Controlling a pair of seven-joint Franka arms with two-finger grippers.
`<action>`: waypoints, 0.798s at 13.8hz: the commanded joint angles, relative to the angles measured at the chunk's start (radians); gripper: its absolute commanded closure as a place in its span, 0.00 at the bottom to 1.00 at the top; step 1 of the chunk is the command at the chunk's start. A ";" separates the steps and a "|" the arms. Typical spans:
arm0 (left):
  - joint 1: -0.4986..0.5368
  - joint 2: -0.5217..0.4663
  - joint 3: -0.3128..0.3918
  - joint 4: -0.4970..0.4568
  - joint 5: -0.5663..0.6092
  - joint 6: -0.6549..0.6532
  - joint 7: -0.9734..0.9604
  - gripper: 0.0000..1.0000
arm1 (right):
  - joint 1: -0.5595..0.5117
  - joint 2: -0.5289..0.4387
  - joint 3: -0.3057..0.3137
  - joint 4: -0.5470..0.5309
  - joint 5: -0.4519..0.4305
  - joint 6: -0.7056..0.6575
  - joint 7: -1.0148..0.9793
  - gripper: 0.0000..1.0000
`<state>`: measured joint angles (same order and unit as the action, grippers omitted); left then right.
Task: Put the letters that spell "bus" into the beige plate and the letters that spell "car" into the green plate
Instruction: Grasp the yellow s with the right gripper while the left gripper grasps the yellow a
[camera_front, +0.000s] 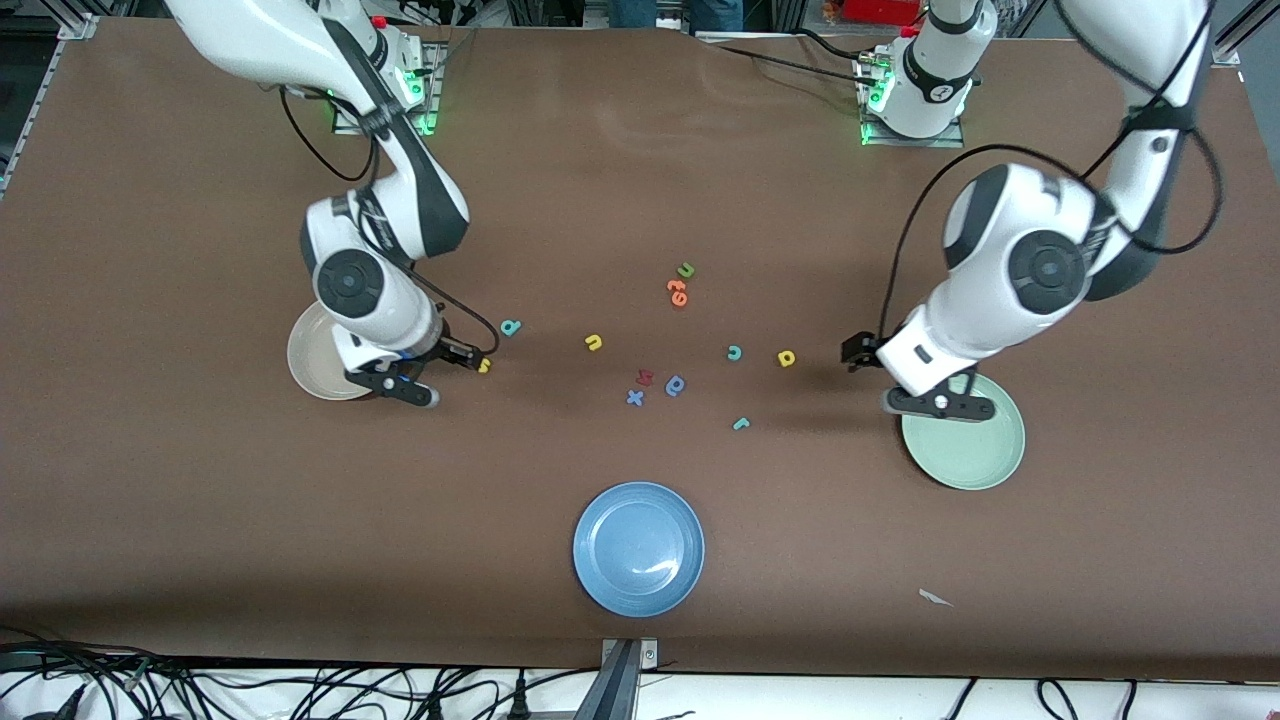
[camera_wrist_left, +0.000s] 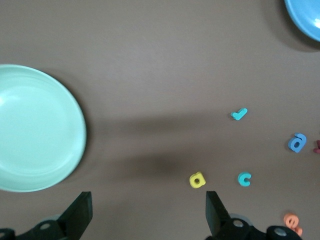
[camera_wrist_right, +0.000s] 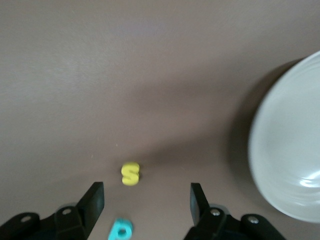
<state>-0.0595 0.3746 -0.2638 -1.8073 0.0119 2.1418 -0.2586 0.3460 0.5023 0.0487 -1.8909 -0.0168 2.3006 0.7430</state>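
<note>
Blue plate sits nearest. Right pincer, jaws apart, hovers beside the beige plate, yellow "s" on the bench just ahead. Left pincer, wide open, moves beside the green plate.

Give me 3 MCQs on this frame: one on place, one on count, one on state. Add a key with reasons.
1. Where is the yellow "s"?
A. In the blue plate
B. On the table beside the beige plate
C. In the green plate

2. How many plates are on the table?
A. Two
B. Three
C. Four

3. What is in the green plate?
A. Nothing
B. The teal "c"
C. The yellow "a"

Key: 1 B, the "s" lies on bare table under the right hand, the beige plate alongside. 2 B, beige, green and the blue plate. 3 A, the left wrist view shows it empty; the teal "c" and the yellow "a" lie on the table near the left hand.
</note>
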 joint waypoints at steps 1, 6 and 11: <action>-0.051 0.012 -0.002 -0.104 -0.014 0.165 -0.117 0.00 | 0.019 0.024 -0.003 -0.022 0.000 0.066 0.054 0.35; -0.117 0.108 -0.002 -0.153 0.046 0.334 -0.302 0.00 | 0.036 0.051 -0.003 -0.095 -0.002 0.232 0.118 0.34; -0.143 0.184 -0.002 -0.196 0.207 0.441 -0.444 0.00 | 0.048 0.059 -0.003 -0.108 -0.002 0.247 0.119 0.52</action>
<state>-0.1999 0.5444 -0.2668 -1.9917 0.1548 2.5564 -0.6478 0.3816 0.5602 0.0489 -1.9829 -0.0168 2.5265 0.8461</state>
